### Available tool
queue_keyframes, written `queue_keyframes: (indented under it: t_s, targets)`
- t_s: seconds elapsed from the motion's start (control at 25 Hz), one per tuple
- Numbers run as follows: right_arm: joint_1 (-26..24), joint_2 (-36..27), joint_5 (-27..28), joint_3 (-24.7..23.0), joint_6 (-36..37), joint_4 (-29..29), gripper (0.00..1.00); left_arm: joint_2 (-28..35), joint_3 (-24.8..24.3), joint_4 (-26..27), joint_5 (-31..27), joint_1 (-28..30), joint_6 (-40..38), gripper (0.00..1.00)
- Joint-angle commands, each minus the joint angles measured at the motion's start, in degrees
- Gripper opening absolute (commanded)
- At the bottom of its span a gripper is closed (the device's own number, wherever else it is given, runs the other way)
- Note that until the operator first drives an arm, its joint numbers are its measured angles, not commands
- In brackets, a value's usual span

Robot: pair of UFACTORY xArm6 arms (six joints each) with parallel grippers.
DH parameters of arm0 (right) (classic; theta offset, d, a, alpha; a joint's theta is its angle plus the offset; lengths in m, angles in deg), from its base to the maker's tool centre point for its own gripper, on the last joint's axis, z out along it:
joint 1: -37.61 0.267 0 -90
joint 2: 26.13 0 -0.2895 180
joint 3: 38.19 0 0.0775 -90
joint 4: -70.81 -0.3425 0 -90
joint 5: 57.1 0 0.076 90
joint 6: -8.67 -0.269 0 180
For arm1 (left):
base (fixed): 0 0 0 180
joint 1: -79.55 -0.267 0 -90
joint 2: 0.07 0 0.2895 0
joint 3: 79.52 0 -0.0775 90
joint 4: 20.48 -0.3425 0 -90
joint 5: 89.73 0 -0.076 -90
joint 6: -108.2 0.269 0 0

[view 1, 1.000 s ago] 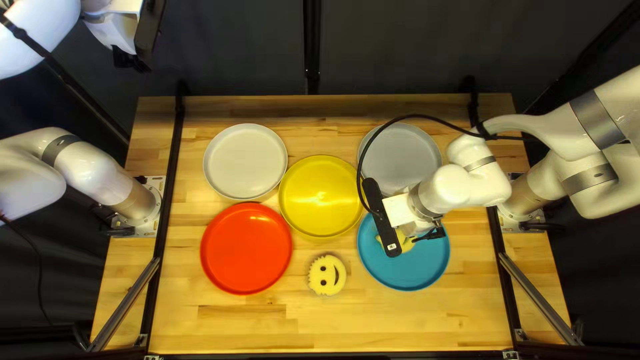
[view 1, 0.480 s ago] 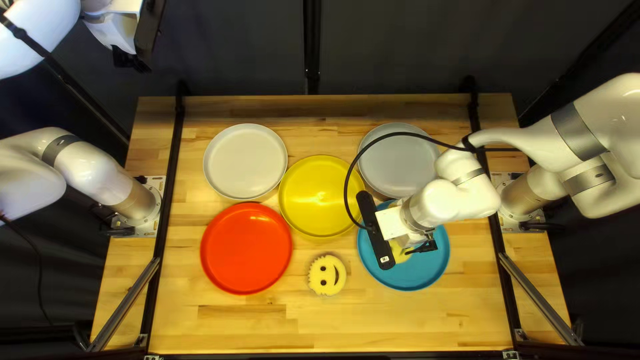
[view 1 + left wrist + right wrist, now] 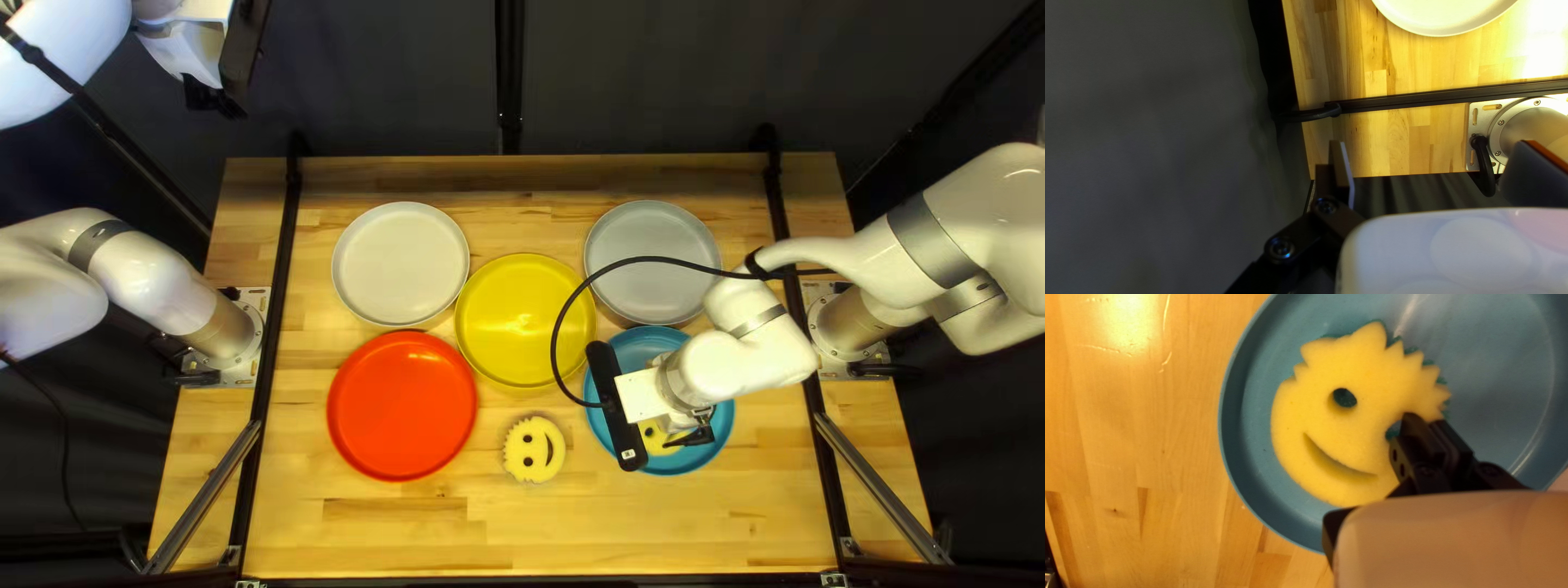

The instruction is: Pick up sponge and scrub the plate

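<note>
sponge (image 3: 1361, 424) lies toward the near rim of the blue plate (image 3: 1233, 441), your right tool (image 3: 1426, 422) pinching its edge; sweep toward the gray plate (image 3: 653, 245).

1. White plate (image 3: 401, 264), red plate (image 3: 402, 406), yellow plate (image 3: 525, 310), grey plate (image 3: 653, 256), blue plate (image 3: 642, 343).
2. Smiley sponge (image 3: 1361, 424) on the blue: yellow, green-teal along its spiky edge.
3. Other smiley sponge (image 3: 535, 449): yellow, dark eyes and grin.
4. Tabletop (image 3: 414, 534): honey-coloured wood, darker strips.
</note>
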Motion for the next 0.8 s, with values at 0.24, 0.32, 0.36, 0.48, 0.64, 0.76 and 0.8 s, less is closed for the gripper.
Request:
queue_keyframes:
  t_s: [0.24,0.32,0.36,0.48,0.64,0.76,0.8]
  targets:
    - [-7.87,0.92,-1.32,0.70,6.94,0.81,0.00,0.00,0.00,0.00,0.00,0.00,0.00,1.00]
    - [-8.98,1.21,-1.11,1.43,8.00,0.86,0.00,0.00,0.00,0.00,0.00,0.00,0.00,1.00]
    - [-9.49,1.54,-0.93,2.02,8.49,0.94,0.00,0.00,0.00,0.00,0.00,0.00,0.00,1.00]
    - [-10.79,2.31,-1.02,2.79,9.81,0.98,0.00,0.00,0.00,0.00,0.00,0.00,0.00,1.00]
    - [-9.67,3.11,-1.11,3.36,9.27,0.96,0.00,0.00,0.00,0.00,0.00,0.00,0.00,1.00]
    - [-7.65,2.77,-0.97,2.80,7.84,1.00,0.00,0.00,0.00,0.00,0.00,0.00,0.00,1.00]
    - [-6.95,2.59,-0.87,2.60,7.21,1.03,0.00,0.00,0.00,0.00,0.00,0.00,0.00,1.00]
